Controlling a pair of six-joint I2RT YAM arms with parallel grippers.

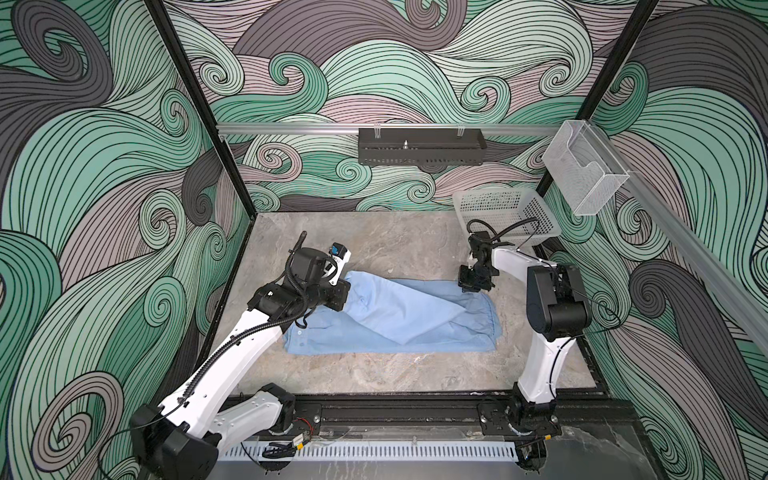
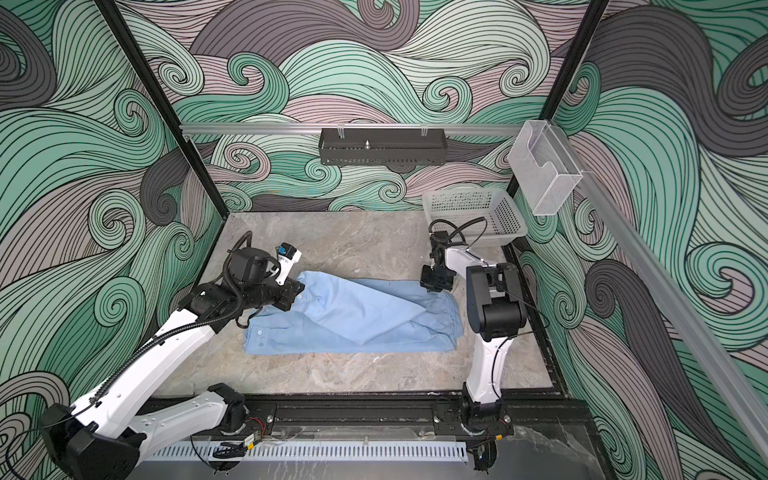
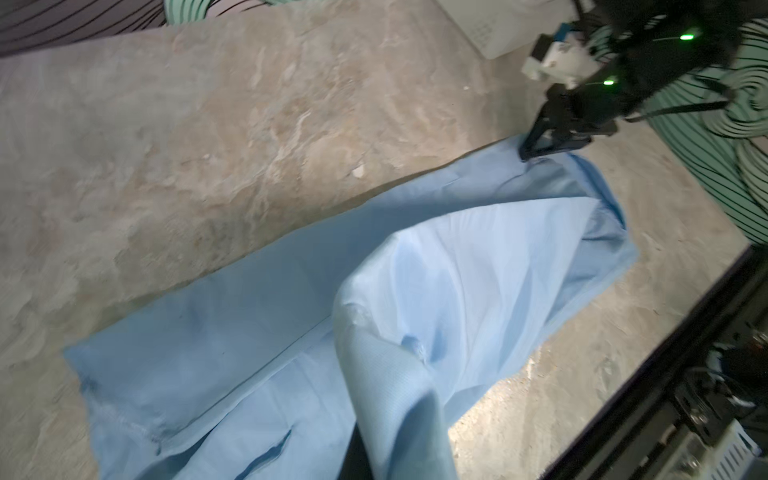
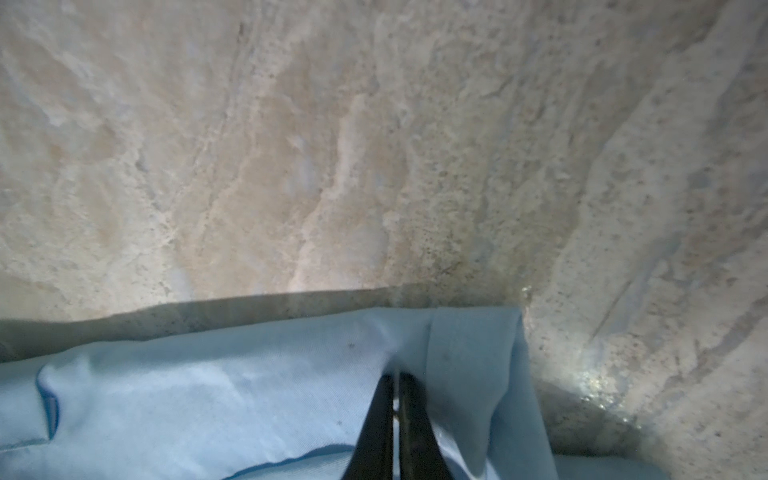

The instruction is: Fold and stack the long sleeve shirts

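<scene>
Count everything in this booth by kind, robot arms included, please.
Light blue woven button-up shirt: 1
Pale perforated plastic basket: 1
Black perforated metal tray: 1
Clear plastic wall bin: 1
White-and-black robot arms: 2
Total: 6

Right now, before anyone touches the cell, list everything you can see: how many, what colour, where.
shirt: one, light blue, partly folded, mid table.
basket: one, pale, perforated, far right corner.
tray: one, black, on the back rail.
holder: one, clear, on the right rail.
table: one, grey-beige, marbled.
left gripper: one, black, shut on the shirt's left end.
right gripper: one, black, shut on the shirt's far right corner.
</scene>
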